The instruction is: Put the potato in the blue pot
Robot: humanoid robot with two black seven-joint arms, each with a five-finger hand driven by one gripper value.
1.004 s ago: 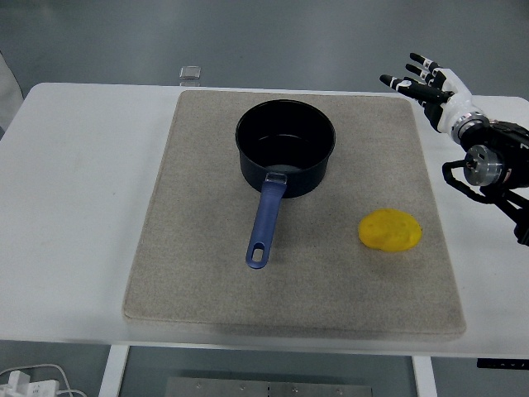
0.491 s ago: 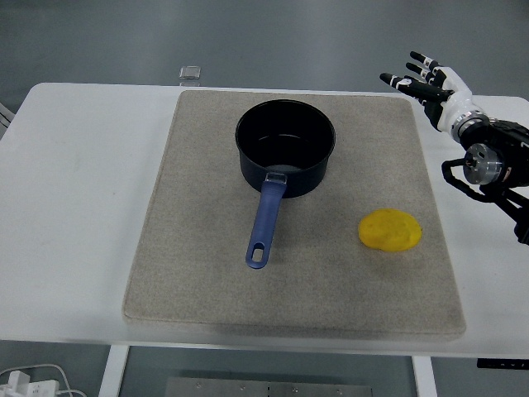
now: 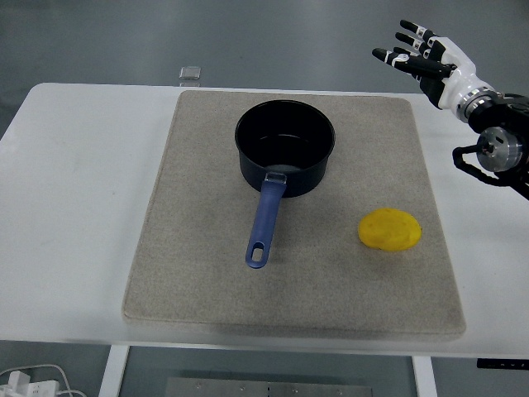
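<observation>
- The potato (image 3: 390, 230) lies on the mat (image 3: 198, 273), near right, well apart from the blue pot (image 3: 285, 147).
- The right robot hand (image 3: 423, 59) hangs far right above the worktop (image 3: 74, 207), fingers spread, holding nothing.
- I'd bring it down over the potato from above and close evenly around it.

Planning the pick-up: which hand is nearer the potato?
Right. The right hand hovers open above the table's far right corner, well beyond the potato on the mat. The left hand is out of view.
</observation>
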